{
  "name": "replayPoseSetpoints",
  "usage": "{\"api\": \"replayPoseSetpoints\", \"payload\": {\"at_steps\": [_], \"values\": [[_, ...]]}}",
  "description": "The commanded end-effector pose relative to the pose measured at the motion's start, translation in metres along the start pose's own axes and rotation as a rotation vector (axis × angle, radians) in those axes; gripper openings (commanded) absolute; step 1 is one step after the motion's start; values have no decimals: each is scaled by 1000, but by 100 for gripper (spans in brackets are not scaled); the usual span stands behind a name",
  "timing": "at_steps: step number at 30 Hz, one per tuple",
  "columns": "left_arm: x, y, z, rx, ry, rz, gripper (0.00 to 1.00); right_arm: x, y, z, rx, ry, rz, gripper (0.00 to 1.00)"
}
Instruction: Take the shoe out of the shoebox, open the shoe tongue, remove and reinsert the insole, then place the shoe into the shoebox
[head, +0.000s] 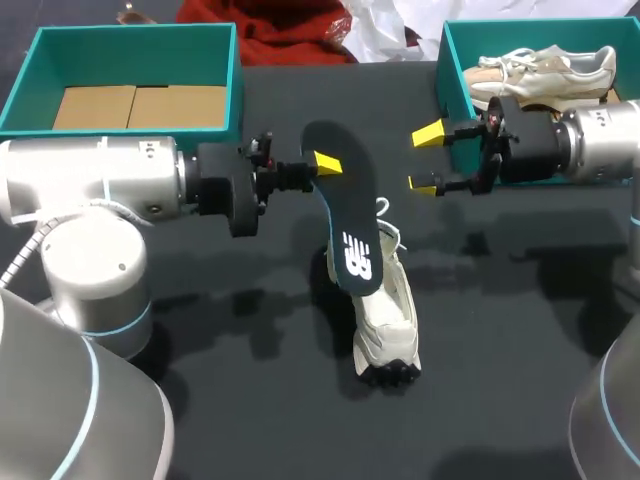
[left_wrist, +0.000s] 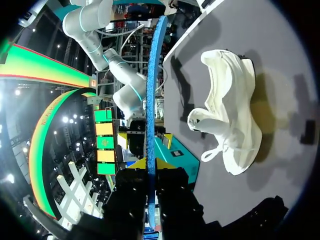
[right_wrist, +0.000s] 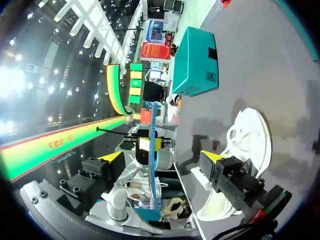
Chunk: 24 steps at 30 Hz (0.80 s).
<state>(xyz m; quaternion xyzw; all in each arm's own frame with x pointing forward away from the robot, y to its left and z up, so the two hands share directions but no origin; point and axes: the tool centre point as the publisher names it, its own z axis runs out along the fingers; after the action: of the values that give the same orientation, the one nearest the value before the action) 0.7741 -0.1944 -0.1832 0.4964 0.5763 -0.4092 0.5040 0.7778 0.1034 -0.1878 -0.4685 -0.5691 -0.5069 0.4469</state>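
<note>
The left tool (head: 318, 168), coming in from the left side, is clamped on one end of a long dark foam insole with a white logo (head: 350, 230). One yellow tip lies on the insole's upper face in the head view. In the left wrist view the insole (left_wrist: 150, 90) shows edge-on as a thin blue strip pinched between the two yellow tips of that tool (left_wrist: 148, 162). From the grip it slants across the middle of the dark surface (head: 250, 350), and its far end overlaps a cream-white lace-up sneaker (head: 388, 325). Whether it touches the sneaker I cannot tell. The sneaker lies on the surface near the middle, outside both boxes, and in the left wrist view it (left_wrist: 232, 115) lies beside the insole with its opening spread and laces loose. The right tool (head: 426, 158) hangs across from the left one, near the gripped end of the insole, with its yellow tips spread apart and nothing between them. The right wrist view shows it (right_wrist: 162, 157) gaping the same way, with the insole (right_wrist: 153, 175) ahead of it and the sneaker (right_wrist: 252, 140) on the surface beside it. A teal right-hand shoebox (head: 452, 60) at the far right corner holds a second pale sneaker (head: 545, 68). A teal left-hand shoebox (head: 130, 55) at the far left has brown cardboard (head: 140, 105) on its floor.
</note>
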Motion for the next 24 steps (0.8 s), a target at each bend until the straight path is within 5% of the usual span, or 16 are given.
{"api": "replayPoseSetpoints", "payload": {"at_steps": [1, 3, 18, 24], "values": [[-2, -8, -21, 18, 14, -27, 0, 3, -5, -16, 132, -118, -258, 100], [-1, -13, -23, 49, 13, -61, 0, 0, -9, -22, 240, -189, -287, 100], [-4, -28, -19, 64, 45, -15, 0, 0, -9, -22, 240, -189, -287, 100], [-13, -61, -9, 76, 94, -87, 0, 0, -32, -44, 521, -327, -562, 100]]}}
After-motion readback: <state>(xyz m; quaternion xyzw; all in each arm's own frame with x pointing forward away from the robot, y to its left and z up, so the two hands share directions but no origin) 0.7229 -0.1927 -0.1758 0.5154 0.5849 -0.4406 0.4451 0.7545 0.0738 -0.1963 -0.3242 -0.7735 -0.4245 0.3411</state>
